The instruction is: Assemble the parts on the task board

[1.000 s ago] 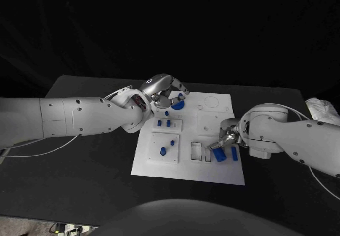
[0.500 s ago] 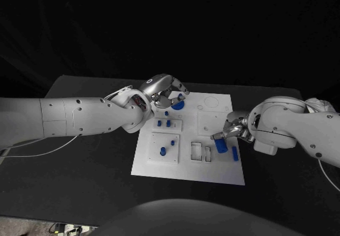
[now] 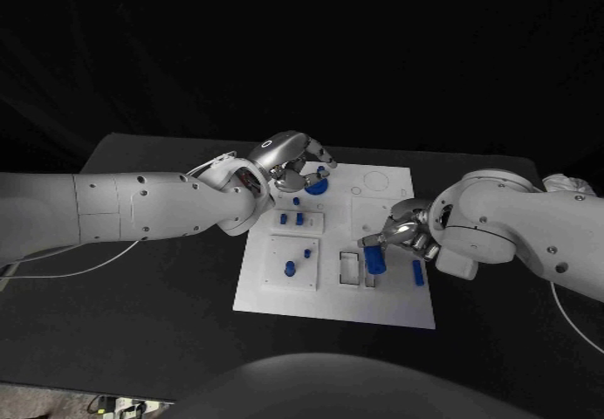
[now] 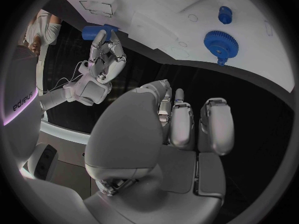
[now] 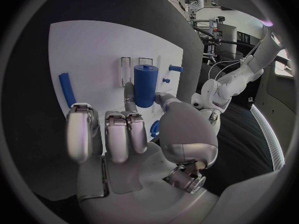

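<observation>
Right hand (image 3: 401, 234) pinches a blue cylinder (image 5: 145, 84) above the board (image 3: 396, 305). Left hand (image 3: 292, 161) hovers by the gear (image 3: 318, 186), fingers curled, holding nothing.

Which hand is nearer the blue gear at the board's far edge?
Left. The left hand hovers right beside the blue gear; the right hand, holding a blue cylinder, is farther off toward the board's near right.

Right hand (image 3: 401, 234) with blue cylinder (image 3: 375, 256), now further inward over the task board (image 3: 390, 305), above its rectangular slots (image 3: 358, 268).
</observation>
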You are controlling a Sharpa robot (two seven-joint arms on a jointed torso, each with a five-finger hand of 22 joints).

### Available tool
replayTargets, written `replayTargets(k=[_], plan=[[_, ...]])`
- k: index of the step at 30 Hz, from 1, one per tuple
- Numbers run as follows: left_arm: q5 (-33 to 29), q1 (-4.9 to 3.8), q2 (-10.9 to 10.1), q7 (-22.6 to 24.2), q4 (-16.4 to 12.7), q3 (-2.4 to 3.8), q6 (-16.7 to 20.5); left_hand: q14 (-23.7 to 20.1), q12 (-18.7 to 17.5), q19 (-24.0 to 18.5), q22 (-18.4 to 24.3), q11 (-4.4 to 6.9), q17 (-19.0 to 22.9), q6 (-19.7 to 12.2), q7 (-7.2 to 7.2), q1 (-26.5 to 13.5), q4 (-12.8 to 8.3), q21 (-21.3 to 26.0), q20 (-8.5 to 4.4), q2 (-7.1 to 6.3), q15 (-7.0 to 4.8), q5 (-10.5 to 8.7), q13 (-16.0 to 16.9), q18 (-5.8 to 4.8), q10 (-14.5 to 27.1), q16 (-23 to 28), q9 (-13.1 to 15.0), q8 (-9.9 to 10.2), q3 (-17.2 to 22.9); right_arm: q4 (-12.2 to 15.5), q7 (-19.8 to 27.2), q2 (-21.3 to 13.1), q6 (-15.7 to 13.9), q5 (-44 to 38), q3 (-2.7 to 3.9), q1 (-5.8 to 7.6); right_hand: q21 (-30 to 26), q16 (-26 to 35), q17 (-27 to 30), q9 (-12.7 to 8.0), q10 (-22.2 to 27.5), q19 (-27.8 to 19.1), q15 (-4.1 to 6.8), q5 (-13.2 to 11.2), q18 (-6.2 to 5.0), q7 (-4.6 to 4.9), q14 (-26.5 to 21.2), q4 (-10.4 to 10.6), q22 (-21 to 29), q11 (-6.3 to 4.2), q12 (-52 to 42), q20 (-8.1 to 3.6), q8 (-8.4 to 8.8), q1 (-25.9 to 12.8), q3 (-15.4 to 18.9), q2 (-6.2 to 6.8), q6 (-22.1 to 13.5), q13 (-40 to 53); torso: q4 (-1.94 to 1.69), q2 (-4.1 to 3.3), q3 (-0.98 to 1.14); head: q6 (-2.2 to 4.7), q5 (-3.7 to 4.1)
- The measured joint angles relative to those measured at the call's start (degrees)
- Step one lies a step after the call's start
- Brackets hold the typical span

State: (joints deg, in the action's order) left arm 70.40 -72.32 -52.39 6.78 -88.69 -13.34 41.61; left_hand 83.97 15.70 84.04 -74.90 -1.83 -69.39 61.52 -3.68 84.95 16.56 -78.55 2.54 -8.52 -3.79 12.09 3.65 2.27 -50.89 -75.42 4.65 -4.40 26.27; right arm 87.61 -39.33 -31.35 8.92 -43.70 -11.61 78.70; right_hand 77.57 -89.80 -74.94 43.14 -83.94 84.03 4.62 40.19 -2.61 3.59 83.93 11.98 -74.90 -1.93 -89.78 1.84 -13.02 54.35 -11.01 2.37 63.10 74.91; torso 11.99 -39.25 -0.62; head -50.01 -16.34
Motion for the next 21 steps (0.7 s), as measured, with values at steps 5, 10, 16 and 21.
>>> replayTargets(k=[5,10,16,21], plan=[[0.0,0.0,0.21,0.0,0.09,0.0,-0.06,0.0,0.0,0.0,0.0,0.0,0.0,0.0,0.0,0.0,0.0,0.22,0.0,0.0,0.0,0.0,0.0,-0.01,0.0,0.0,0.0,0.0,0.0,-0.15,-0.21,1.02,-0.15,1.69,-0.01,-0.03,-1.06,0.0,0.0,-0.59,0.01,-0.22,-0.14,-2.72,-0.01,-0.23,0.14,-0.17,-0.01,0.42,0.0,0.22,0.98,-0.67,-0.39,0.06,-0.81,0.0,-0.01,0.01,-0.01,0.0,0.23],[0.0,0.0,0.29,0.0,0.16,0.0,-0.13,0.0,0.0,0.0,0.0,0.0,0.05,0.0,0.0,0.0,0.0,0.22,0.0,0.0,0.0,0.0,0.0,0.0,0.0,0.0,0.0,0.0,0.0,-1.03,-0.34,2.28,-0.24,2.69,-0.01,-0.27,-2.38,0.0,0.01,-0.92,-0.19,-0.53,-0.43,-5.04,0.0,-0.01,-0.01,-1.15,-0.05,0.62,0.0,0.53,1.67,-0.69,-1.53,0.05,-1.24,0.0,-0.01,0.01,0.01,0.0,0.36],[0.0,0.01,-0.01,0.0,0.02,0.01,-0.18,0.0,0.0,0.0,0.0,0.0,0.05,0.0,0.0,0.0,0.0,0.22,0.0,0.0,0.0,0.0,0.0,0.0,0.0,0.0,-0.01,0.0,0.0,-2.37,-0.41,3.68,-0.16,3.22,-0.02,-0.88,-4.14,0.0,0.01,-1.47,0.01,-1.32,-0.63,-6.23,-0.9,0.0,0.2,-1.85,-0.04,0.81,0.0,0.86,2.71,-0.9,-2.23,-0.16,-2.08,0.0,-0.01,-0.02,0.04,0.0,0.49],[0.0,0.01,-0.35,-0.09,-0.12,0.01,-0.2,0.0,0.0,0.0,0.0,0.0,0.05,0.0,0.0,0.0,0.0,0.22,0.0,0.0,0.0,0.0,0.0,0.0,0.0,0.0,-0.01,0.0,0.0,-3.14,-0.45,4.58,0.16,3.24,-0.03,-1.46,-4.73,0.0,0.01,-2.09,0.0,-1.36,-0.84,-7.49,-0.89,0.06,-0.01,-2.71,-0.04,1.23,0.0,0.92,3.79,-1.13,-2.82,-0.4,-3.15,0.0,-0.02,-0.02,0.07,0.0,0.4]])
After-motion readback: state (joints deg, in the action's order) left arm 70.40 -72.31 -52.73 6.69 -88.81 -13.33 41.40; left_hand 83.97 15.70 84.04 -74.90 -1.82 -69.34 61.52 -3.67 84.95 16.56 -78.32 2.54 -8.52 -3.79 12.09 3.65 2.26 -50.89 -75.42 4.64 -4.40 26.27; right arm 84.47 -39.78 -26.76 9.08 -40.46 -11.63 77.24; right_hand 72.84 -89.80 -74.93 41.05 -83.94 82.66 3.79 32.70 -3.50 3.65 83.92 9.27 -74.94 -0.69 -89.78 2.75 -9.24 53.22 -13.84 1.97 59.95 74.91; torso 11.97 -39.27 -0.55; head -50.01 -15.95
